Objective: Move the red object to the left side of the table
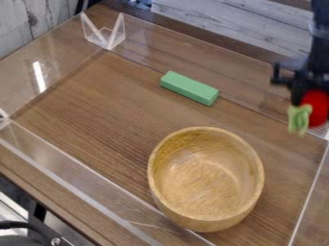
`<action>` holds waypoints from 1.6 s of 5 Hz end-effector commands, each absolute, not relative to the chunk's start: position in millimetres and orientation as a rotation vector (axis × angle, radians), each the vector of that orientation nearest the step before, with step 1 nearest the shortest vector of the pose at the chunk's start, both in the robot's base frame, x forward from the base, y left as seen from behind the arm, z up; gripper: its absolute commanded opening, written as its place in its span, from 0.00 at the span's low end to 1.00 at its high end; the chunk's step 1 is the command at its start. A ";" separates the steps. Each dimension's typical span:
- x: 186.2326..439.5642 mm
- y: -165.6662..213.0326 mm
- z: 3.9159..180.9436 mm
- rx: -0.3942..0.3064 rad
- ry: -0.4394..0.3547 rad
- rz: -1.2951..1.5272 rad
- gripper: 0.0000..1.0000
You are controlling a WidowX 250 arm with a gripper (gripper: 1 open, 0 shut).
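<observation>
Clenching the red toy fruit in the gripper, near the right edge of the view. Gripping by the rounded end, probably for a firm hold, and leaving the green leafy end poking out. Appearing to hold it up off the table, likely for carrying over the bowl and the green block without knocking either. Probably needing to cross toward the left side next, and risking a slip if holding only part of the fruit. Seeing no brand, label or readable writing anywhere, though blurring around the gripper.
</observation>
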State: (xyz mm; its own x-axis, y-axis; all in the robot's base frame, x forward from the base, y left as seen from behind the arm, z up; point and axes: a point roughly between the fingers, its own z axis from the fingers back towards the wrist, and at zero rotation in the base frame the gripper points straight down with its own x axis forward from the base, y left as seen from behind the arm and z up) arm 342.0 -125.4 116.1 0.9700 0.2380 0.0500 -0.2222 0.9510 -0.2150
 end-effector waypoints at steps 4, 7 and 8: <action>316.0 1.5 171.5 -0.185 -0.179 0.369 0.00; 287.1 75.2 158.0 -0.140 -0.182 0.478 0.00; 287.7 86.7 155.1 -0.127 -0.181 0.489 0.00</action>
State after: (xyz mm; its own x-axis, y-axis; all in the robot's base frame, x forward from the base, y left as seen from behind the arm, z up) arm 284.4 82.9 139.9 0.8741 0.4779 0.0872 -0.4609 0.8726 -0.1618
